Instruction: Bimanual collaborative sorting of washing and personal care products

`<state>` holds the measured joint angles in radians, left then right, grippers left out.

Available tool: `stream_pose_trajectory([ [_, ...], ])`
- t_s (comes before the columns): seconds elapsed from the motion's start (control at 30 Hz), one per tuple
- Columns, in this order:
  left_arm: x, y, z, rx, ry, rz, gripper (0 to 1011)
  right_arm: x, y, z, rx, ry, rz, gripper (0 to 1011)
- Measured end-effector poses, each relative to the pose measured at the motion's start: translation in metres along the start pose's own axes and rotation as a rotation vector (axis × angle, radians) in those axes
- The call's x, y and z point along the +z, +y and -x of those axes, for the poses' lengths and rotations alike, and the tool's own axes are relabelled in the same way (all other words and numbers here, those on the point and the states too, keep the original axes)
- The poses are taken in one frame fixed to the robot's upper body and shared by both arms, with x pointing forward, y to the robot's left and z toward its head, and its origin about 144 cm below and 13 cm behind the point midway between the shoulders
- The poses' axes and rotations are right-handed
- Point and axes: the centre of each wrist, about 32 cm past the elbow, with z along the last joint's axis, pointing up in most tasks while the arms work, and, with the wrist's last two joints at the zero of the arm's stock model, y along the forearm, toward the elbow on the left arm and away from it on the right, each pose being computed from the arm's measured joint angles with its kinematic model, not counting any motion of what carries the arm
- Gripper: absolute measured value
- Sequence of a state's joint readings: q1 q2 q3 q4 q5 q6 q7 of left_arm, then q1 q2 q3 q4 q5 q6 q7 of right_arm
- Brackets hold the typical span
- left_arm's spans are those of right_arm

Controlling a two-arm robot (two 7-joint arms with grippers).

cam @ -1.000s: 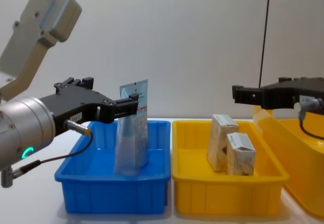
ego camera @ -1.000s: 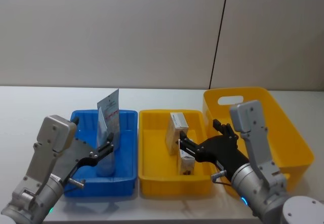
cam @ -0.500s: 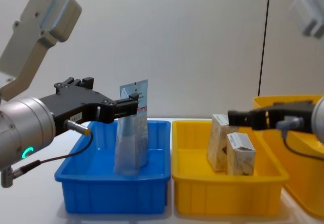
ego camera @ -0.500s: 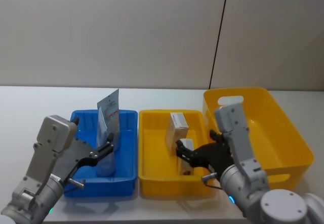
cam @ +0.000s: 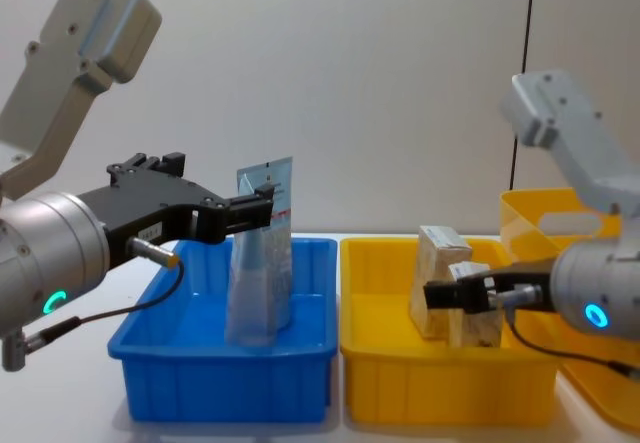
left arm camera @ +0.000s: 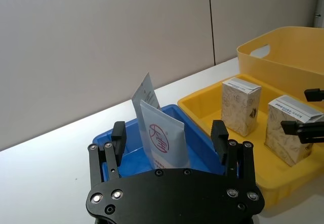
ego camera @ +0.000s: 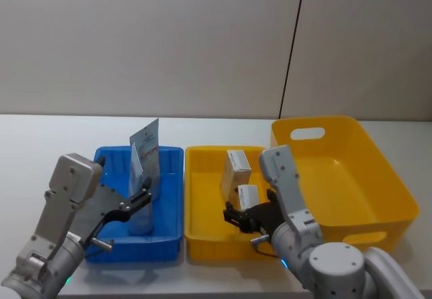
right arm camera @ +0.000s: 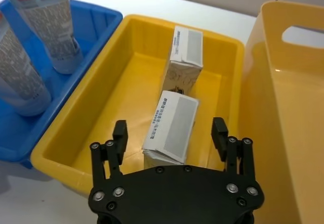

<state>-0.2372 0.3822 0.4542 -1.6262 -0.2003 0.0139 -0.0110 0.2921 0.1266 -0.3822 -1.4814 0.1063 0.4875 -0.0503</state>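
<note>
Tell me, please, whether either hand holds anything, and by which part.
Nothing is held: left hand open by the tubes, right hand open by a carton.

My right gripper [ego camera: 231, 218] covers the lower part of the near carton [ego camera: 248, 196] in the head view and crosses its face in the chest view. The blue tray [cam: 220, 378] holds the tubes [cam: 262, 263], whose print is too small to read. The big yellow bin [cam: 600, 383] runs off the chest view's right edge.

Pale-blue tubes [ego camera: 147, 152] with red-and-white print, beige cartons [ego camera: 236, 169], blue tray [ego camera: 170, 198], yellow tray [ego camera: 202, 201], yellow bin [ego camera: 337, 191]
</note>
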Motion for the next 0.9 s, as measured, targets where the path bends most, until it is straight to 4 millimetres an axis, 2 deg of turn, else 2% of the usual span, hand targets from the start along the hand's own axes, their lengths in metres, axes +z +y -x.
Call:
stream_pose_trajectory([
  [0.27, 0.0, 0.0, 0.0, 0.0, 0.0, 0.0, 1001, 0.0, 0.015, 0.007, -0.003, -0.006, 0.042, 1003],
  [0.57, 0.0, 0.0, 0.0, 0.0, 0.0, 0.0, 1001, 0.001, 0.023, 0.011, -0.006, -0.005, 0.058, 983],
  [0.77, 0.0, 0.0, 0.0, 0.0, 0.0, 0.0, 1001, 0.001, 0.026, 0.013, -0.008, -0.005, 0.066, 836],
  [0.9, 0.0, 0.0, 0.0, 0.0, 0.0, 0.0, 1002, 0.0, 0.028, 0.014, -0.009, -0.005, 0.069, 702],
])
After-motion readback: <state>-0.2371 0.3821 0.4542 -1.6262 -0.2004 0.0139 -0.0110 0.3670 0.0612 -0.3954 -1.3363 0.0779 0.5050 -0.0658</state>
